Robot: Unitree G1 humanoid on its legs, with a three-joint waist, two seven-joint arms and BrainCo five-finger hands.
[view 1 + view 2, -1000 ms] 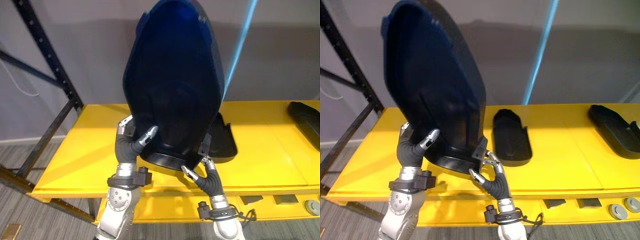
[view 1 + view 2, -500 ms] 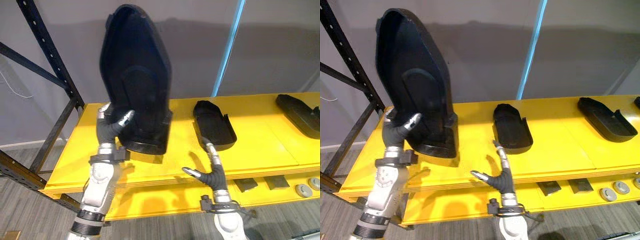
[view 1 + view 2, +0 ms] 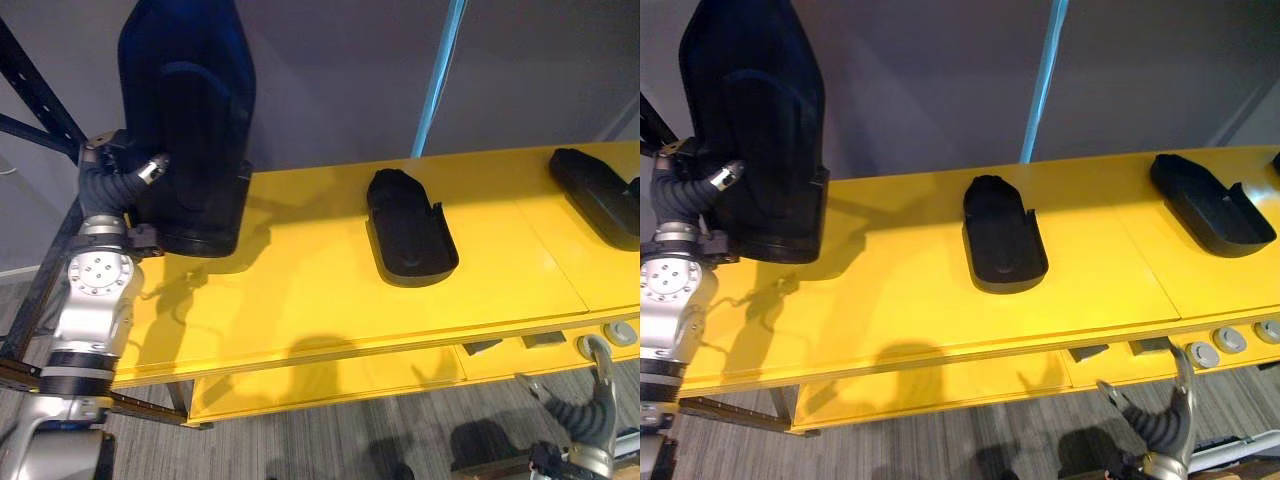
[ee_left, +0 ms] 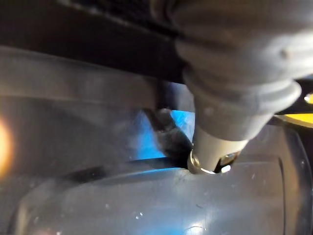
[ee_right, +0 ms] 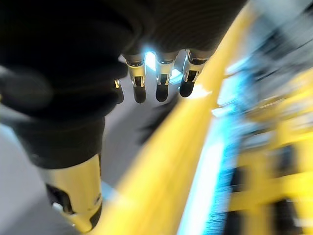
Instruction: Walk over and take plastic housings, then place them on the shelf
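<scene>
A big dark plastic housing (image 3: 185, 120) stands upright at the left end of the yellow shelf (image 3: 300, 290), its lower end still held above the shelf's surface. My left hand (image 3: 115, 182) is shut on its left edge, thumb across the front and fingers hidden behind. In the left wrist view the thumb (image 4: 215, 147) presses on the housing's glossy inner face (image 4: 146, 205). My right hand (image 3: 1160, 425) hangs open and holds nothing, low at the right and below the shelf's front edge; its fingers (image 5: 161, 81) are straight.
Two smaller dark housings lie flat on the shelf, one in the middle (image 3: 408, 225) and one at the right end (image 3: 595, 195). Round parts (image 3: 1220, 345) and dark blocks (image 3: 480, 347) sit on the lower level. A black rack post (image 3: 30, 75) stands at the left.
The right hand has let go of the housing and dropped below the shelf's edge. The left hand alone has carried the housing to the shelf's left end. The view has shifted.
</scene>
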